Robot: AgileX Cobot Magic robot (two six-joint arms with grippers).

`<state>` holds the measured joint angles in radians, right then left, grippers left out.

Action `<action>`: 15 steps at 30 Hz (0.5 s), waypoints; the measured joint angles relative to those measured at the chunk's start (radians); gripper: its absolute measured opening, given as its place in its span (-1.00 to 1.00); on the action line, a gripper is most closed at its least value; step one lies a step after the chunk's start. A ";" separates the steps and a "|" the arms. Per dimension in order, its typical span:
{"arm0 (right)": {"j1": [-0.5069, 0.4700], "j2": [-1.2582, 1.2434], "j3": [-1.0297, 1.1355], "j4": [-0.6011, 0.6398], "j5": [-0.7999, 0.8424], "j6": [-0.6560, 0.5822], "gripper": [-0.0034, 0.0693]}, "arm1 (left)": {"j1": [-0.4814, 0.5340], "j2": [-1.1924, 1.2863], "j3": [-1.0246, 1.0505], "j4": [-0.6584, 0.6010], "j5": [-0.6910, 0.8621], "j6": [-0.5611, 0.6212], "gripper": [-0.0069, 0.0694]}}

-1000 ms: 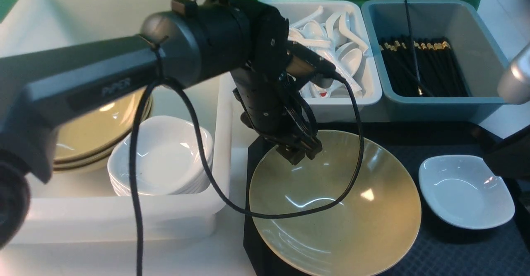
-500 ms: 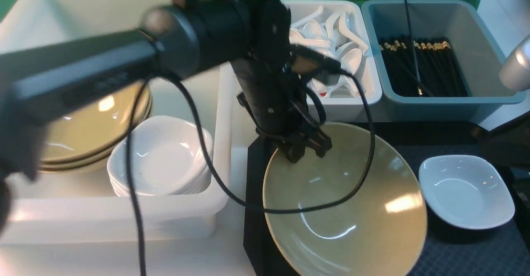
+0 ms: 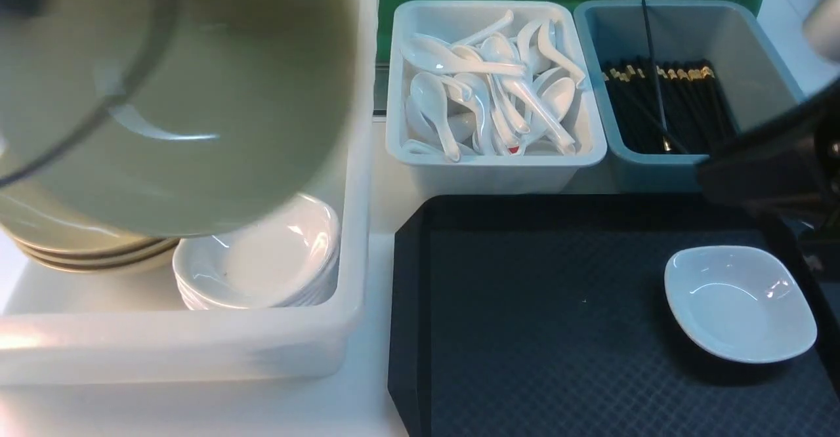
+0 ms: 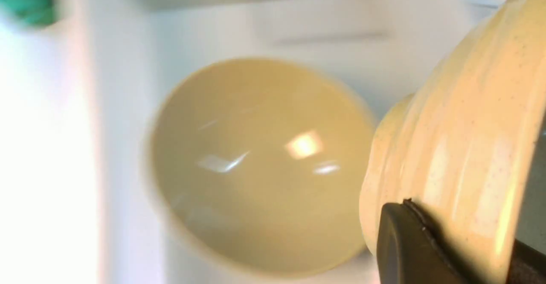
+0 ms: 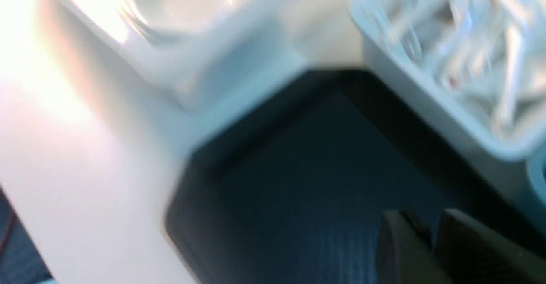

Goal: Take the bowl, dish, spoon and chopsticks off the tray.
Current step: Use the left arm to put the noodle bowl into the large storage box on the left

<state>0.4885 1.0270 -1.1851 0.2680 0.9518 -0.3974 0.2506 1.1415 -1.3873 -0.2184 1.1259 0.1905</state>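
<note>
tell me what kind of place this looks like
Probably a canteen dish-return station, perhaps a mock-up: a spoon bin, a chopstick bin, and a tub of stacked bowls and white dishes beside a black tray.

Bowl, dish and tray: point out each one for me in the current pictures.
bowl (image 4: 465,139), left wrist view, ribbed outer wall.
dish (image 3: 738,302), front view, centre of its hollow.
tray (image 3: 525,319), front view, bare textured floor.
</note>
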 joint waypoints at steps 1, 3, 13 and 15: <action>0.000 0.004 -0.010 0.007 -0.002 -0.010 -0.50 | 0.073 -0.005 0.026 -0.043 -0.006 0.018 -0.81; 0.000 0.011 -0.021 0.018 -0.007 -0.021 -0.50 | 0.191 0.000 0.090 -0.138 -0.014 0.057 -0.81; 0.000 0.019 -0.026 0.025 0.038 -0.044 -0.49 | 0.486 0.276 0.216 -0.670 -0.159 0.303 -0.81; 0.000 0.019 -0.026 0.025 0.038 -0.044 -0.49 | 0.476 0.313 0.216 -0.669 -0.177 0.317 -0.81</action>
<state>0.4885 1.0459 -1.2111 0.2926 0.9894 -0.4414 0.7263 1.4548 -1.1713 -0.8873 0.9492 0.5075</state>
